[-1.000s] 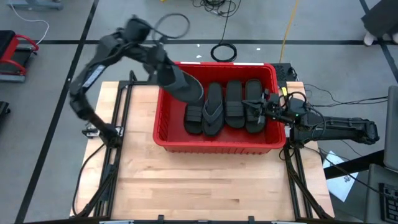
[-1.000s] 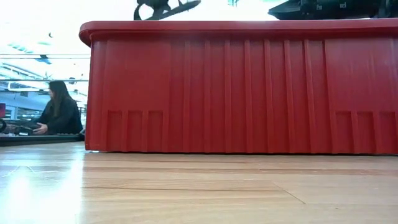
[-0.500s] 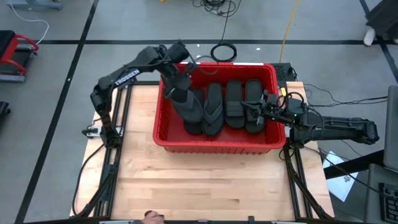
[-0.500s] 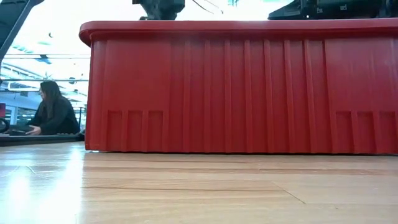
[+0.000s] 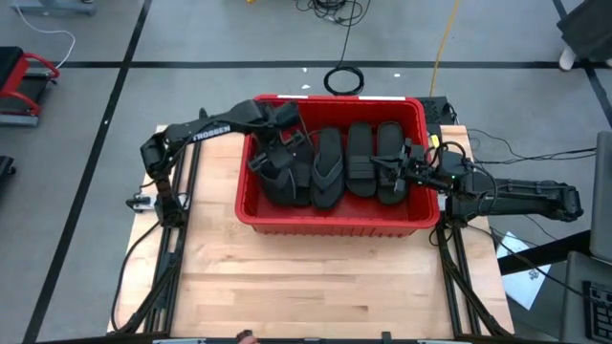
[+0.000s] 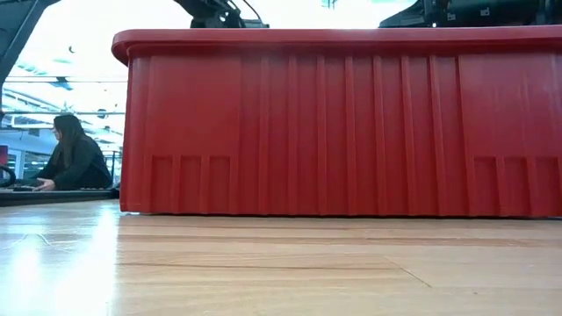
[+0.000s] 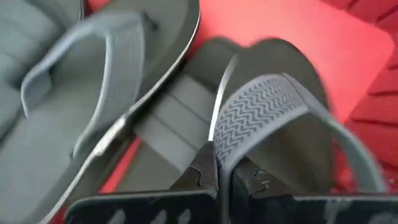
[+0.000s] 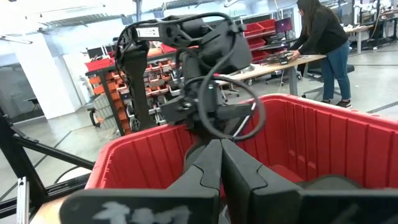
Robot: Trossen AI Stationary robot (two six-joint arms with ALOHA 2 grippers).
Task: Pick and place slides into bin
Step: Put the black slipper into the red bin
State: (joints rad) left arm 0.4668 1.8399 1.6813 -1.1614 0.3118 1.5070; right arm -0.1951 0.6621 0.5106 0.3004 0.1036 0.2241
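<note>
The red bin stands on the wooden table and fills the low view. Inside it lie a thong flip-flop and two strapped slides side by side. My left gripper is low in the bin's left part, shut on a black slide with a zigzag-ribbed strap. This slide lies over another strapped slide, next to the flip-flop. My right gripper is shut and empty above the bin's right side. My left gripper pinches the ribbed strap's edge between its two fingers. The fingers come slanting down from the bin's far left. The slide sits sole down, low in the bin over another slide; whether it rests on that slide I cannot tell.
The bin's walls hem in my left gripper. Bare red floor shows along the bin's left wall. Bare wooden table lies on the bin's near side. A person stands in the room beyond the table.
My left gripper has come down from high above the bin's far left corner into the bin's left part. It stays shut on the slide throughout. The slide has gone from hanging above the rim to lying low among the others.
</note>
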